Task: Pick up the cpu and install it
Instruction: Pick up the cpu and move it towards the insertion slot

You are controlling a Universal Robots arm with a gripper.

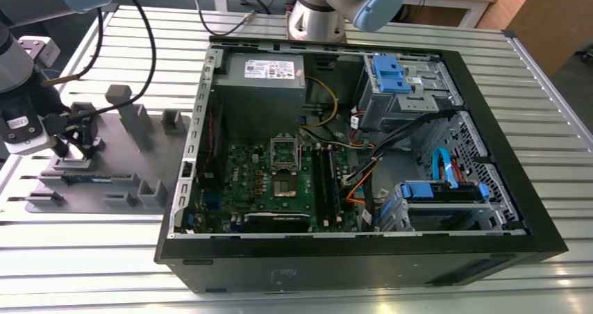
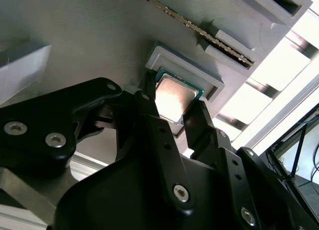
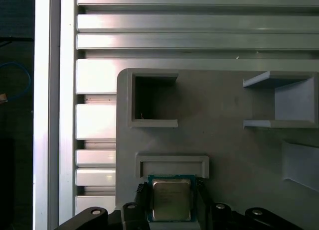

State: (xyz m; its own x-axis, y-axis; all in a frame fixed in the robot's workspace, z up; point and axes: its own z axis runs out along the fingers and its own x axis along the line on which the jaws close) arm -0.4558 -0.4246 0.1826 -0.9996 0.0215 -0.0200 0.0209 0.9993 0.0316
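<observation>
The cpu is a small square chip with a dull silvery top and a green rim. It lies at a low raised holder on the grey parts tray. In both wrist views the gripper has one black finger against each side of the chip, closed on its edges. In the exterior view the gripper hangs over the tray at the exterior view's left, outside the open computer case. The motherboard inside the case has a metal socket frame near its middle.
A long thin memory stick stands in a slot of the tray beside the holder. Upright grey posts rise from the tray. The case holds a grey power-supply box, blue drive brackets and loose cables. A slatted metal table lies underneath.
</observation>
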